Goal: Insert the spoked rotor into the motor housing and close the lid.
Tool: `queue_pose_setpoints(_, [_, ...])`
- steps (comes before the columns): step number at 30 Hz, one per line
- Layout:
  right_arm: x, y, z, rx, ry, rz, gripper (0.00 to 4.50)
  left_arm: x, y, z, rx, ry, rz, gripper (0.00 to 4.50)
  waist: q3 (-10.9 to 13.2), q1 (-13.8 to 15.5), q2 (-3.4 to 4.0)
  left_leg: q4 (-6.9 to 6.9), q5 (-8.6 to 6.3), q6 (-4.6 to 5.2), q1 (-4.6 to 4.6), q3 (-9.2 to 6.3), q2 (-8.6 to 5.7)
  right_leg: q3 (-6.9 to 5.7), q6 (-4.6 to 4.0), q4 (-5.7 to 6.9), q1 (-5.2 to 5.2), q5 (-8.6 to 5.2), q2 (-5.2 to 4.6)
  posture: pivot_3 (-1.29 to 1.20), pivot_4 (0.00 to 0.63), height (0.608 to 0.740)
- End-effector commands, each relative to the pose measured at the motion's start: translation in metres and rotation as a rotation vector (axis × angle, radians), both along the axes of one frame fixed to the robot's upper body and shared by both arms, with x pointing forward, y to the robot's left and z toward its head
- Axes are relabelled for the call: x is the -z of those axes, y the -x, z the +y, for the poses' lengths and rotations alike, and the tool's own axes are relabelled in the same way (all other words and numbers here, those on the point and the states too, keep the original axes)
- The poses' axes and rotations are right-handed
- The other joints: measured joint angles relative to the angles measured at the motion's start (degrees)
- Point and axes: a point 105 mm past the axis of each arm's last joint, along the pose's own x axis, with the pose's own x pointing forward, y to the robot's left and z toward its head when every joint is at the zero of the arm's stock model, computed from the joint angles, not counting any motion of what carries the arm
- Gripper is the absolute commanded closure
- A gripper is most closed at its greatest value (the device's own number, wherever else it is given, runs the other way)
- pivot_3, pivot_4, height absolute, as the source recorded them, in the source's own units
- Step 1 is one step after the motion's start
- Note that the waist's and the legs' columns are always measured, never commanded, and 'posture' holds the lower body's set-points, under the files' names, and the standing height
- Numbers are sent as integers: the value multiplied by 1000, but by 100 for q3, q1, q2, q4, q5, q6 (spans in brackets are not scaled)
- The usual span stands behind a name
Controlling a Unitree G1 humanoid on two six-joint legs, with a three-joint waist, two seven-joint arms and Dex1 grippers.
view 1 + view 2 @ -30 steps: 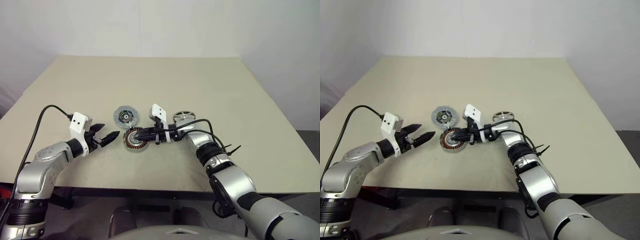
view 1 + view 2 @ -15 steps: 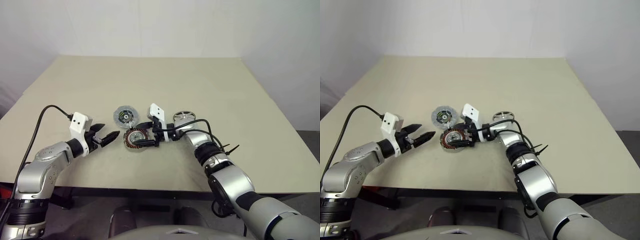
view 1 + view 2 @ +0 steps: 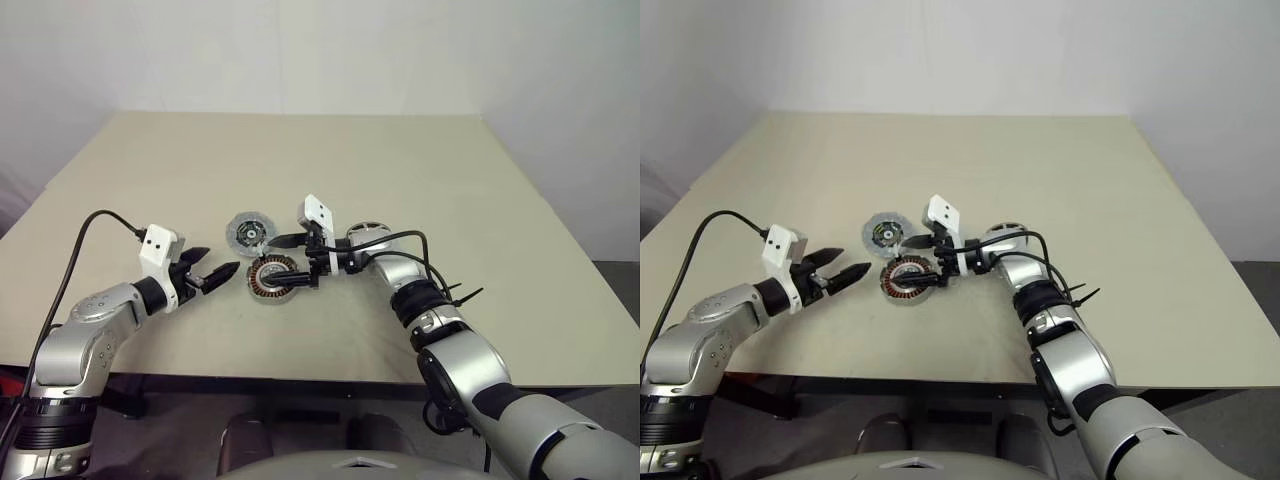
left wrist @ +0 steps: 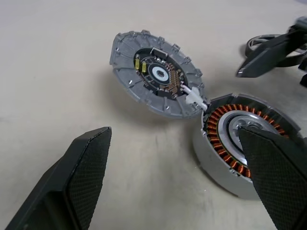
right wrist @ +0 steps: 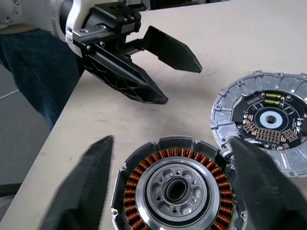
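- Right hand: fingers apart, holding nothing. It hangs just above the motor housing, one finger over the housing's near rim, the other raised toward the lid.
- Left hand: fingers apart and empty, hovering low over the table, just beside the housing on the robot's left and pointing at it.
- Motor housing: lies flat on the table, open side up. The right wrist view shows copper windings ringing a silver centre with a bore; nothing sits in it.
- Lid: lies flat just behind the housing, their rims touching or nearly so, its inner face with a small circuit board turned up. A short white lead appears to join it to the housing.
- Spoked rotor: lies on the table behind the right forearm, well clear of both hands and not yet inserted.
- Handling judgement, rotor: rigid metal, likely dense for its size and smooth. Best gripped across the dark rim from opposite sides; the spokes offer a poor hold.
- Handling judgement, lid: thin and stiff, to be taken by the edge. The lead and exposed board look fragile, so any pull or twist should be avoided.
- Handling judgement, housing: it may slide on the table when pressed, so steadying it with the left hand seems prudent.
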Motion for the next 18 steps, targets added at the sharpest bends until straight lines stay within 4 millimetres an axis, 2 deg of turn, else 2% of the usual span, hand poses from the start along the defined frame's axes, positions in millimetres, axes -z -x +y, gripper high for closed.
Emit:
queue_pose_setpoints(1, [-11, 1, 3, -15, -12, -69, 1238, -12, -5, -1, 9, -7, -54, 0, 0, 0, 0, 0, 0, 0, 0, 0, 0, 0, 0, 0, 0, 0, 0, 0, 0, 740])
queue_pose_setpoints(8, [-7, -4, 7, 20, 17, -85, 1238, -13, -5, -1, 10, -7, -56, 0, 0, -1, 0, -1, 0, -1, 0, 0, 0, 0, 0, -1, 0, 0, 0, 0, 0, 740])
queue_pose_setpoints(11, [-6, -4, 8, 16, 25, -86, 2066, -13, -5, -1, 8, -8, -56, 0, 0, -1, 0, -1, 0, -1, 0, 0, -1, 0, 0, -1, 0, 0, 0, 0, 0, 740])
queue_pose_setpoints(18, [-6, -3, 11, 2, 40, -100, 4477, -13, -5, 0, 4, -8, -57, 0, 0, -1, 0, -1, 1, -1, 0, -1, 0, 0, 0, -1, 0, 0, 0, 0, 0, 740])
